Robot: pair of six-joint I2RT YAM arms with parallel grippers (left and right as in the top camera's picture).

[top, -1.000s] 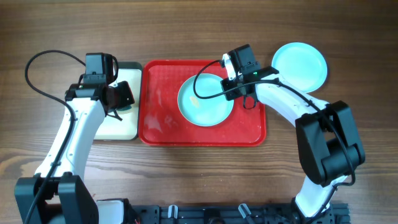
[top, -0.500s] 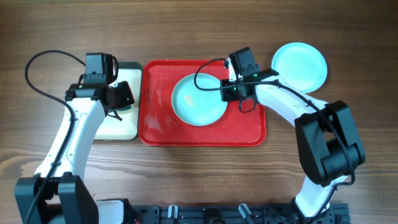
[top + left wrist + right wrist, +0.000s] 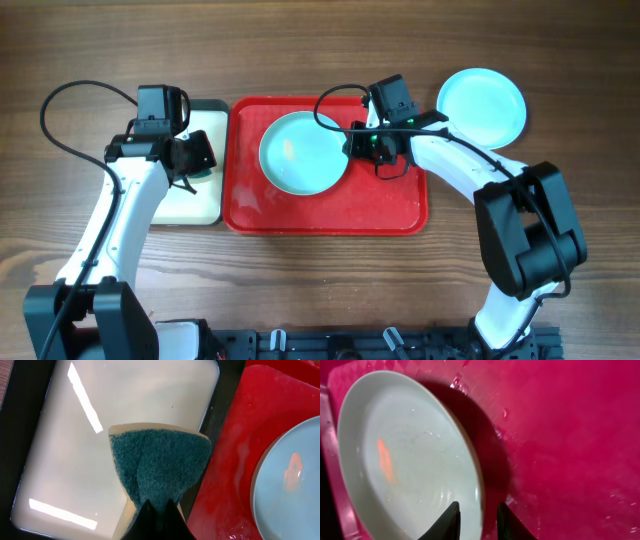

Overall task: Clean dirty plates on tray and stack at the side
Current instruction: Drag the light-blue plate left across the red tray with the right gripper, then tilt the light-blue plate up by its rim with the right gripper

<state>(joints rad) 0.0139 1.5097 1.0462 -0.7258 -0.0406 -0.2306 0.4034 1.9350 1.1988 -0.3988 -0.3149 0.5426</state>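
A pale blue plate (image 3: 305, 152) lies on the red tray (image 3: 400, 205), left of its middle, with an orange streak (image 3: 385, 462) on its face. My right gripper (image 3: 362, 145) is at the plate's right rim. In the right wrist view its fingers straddle that rim, one over the plate (image 3: 410, 455) and one on the tray side, and a dark shadow under the rim shows it raised. A second pale blue plate (image 3: 481, 105) rests on the table to the right. My left gripper (image 3: 159, 505) is shut on a teal sponge (image 3: 160, 460) above the cream tray (image 3: 75, 435).
The black-rimmed cream tray (image 3: 205, 200) sits against the red tray's left side. Water drops lie on the red tray (image 3: 570, 435). Black cables loop from both arms, one over the tray's back edge (image 3: 335, 95). Wooden table surrounds everything.
The plate has moved left across the red tray, and my right gripper has followed at its right rim. The left arm and sponge have not moved.
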